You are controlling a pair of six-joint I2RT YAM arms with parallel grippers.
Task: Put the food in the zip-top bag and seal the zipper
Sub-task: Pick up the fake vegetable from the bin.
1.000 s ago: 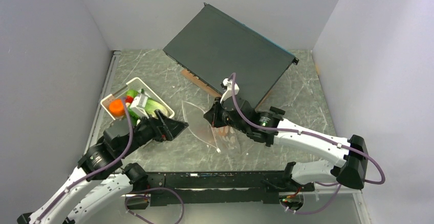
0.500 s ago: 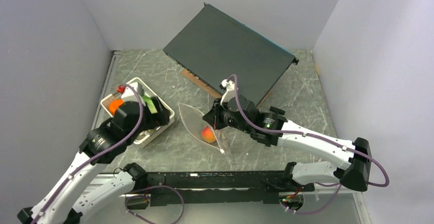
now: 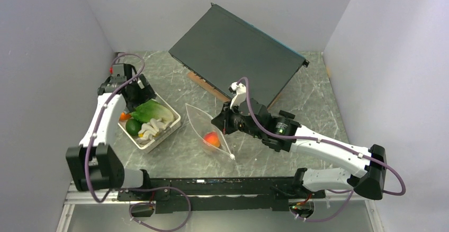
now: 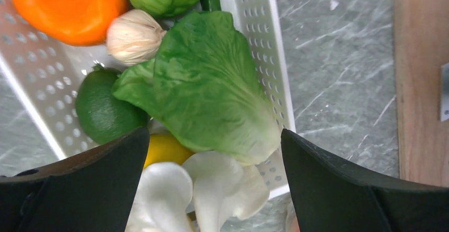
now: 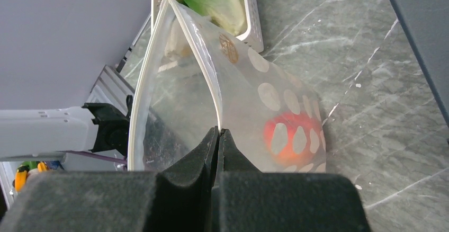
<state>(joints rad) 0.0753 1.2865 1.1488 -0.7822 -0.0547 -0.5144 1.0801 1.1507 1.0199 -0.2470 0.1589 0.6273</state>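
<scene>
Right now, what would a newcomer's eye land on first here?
The polka-dot zip-top bag in the middle, its mouth edge pinched by the shut right gripper, with a red-orange fruit inside. To the left, the open left gripper hovers over green lettuce in the white basket.

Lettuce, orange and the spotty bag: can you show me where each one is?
lettuce (image 4: pixel 212 89), left wrist view, middle of the big green leaf.
orange (image 4: pixel 63 7), left wrist view, its round front side.
spotty bag (image 5: pixel 275 102), right wrist view, its dotted side wall.
</scene>
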